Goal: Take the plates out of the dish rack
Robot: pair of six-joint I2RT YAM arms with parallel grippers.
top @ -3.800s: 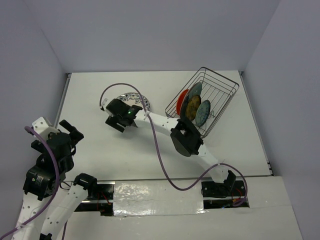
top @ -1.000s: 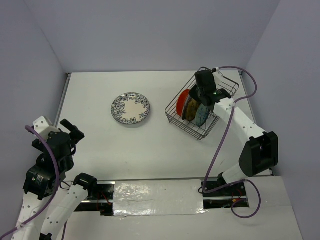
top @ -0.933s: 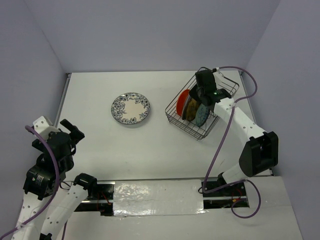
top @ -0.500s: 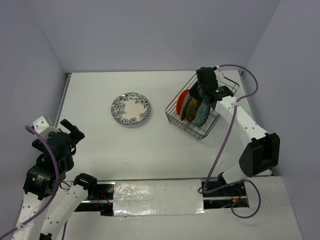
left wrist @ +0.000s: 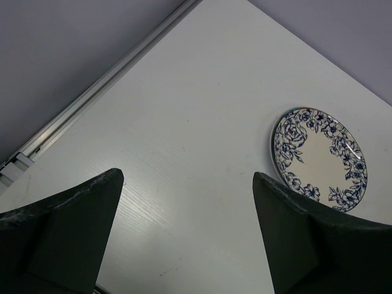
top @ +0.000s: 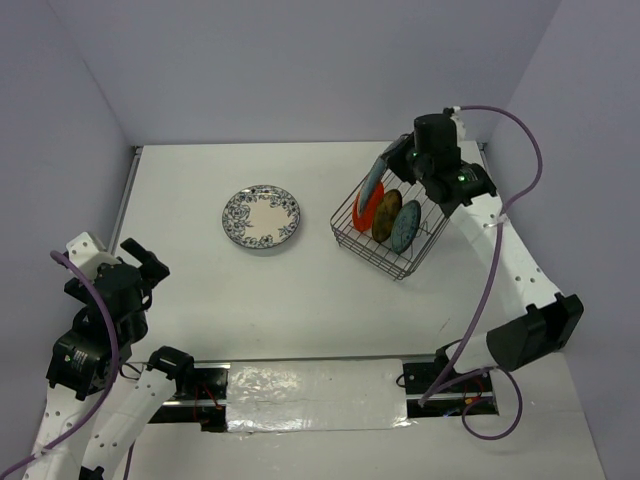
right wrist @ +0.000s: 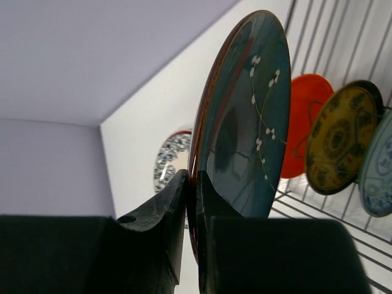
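My right gripper (top: 403, 162) is shut on the rim of a large dark teal plate (top: 374, 182), which hangs on edge above the dish rack (top: 428, 205). In the right wrist view the fingers (right wrist: 177, 190) pinch the teal plate (right wrist: 245, 135), which has white blossoms on its face. Three small plates stand in the rack: orange-red (top: 364, 211), olive-brown (top: 387, 221) and pale blue-patterned (top: 405, 228). A blue-floral plate (top: 261, 215) lies flat on the table. My left gripper (left wrist: 187, 177) is open at the near left, holding nothing.
The wire rack sits at the far right, close to the right wall and the table's back edge. The table (top: 300, 290) is bare white between the flat plate and the arm bases. A rail (left wrist: 92, 98) runs along the left edge.
The right gripper has risen and drawn back to the right, lifting the teal plate up out of the rack. The left arm has not moved.
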